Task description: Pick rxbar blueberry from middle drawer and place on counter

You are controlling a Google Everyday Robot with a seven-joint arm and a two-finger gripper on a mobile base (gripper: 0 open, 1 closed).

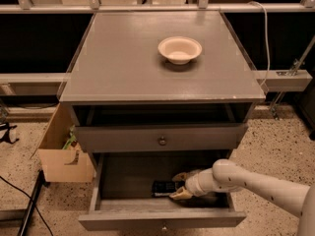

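The middle drawer (128,178) is pulled open below the upper drawer with the round knob (162,141). The dark rxbar blueberry (163,187) lies flat on the drawer floor near its front middle. My gripper (180,186) reaches into the drawer from the right on a white arm. Its tan fingers (180,194) stand apart around the right end of the bar, one behind it and one in front. The counter (128,58) is the grey cabinet top above.
A white bowl (179,49) sits on the counter at the back right. An open cardboard box (61,154) stands on the floor left of the cabinet. A cable (19,191) runs across the floor at lower left. A rail and shelf run behind the cabinet.
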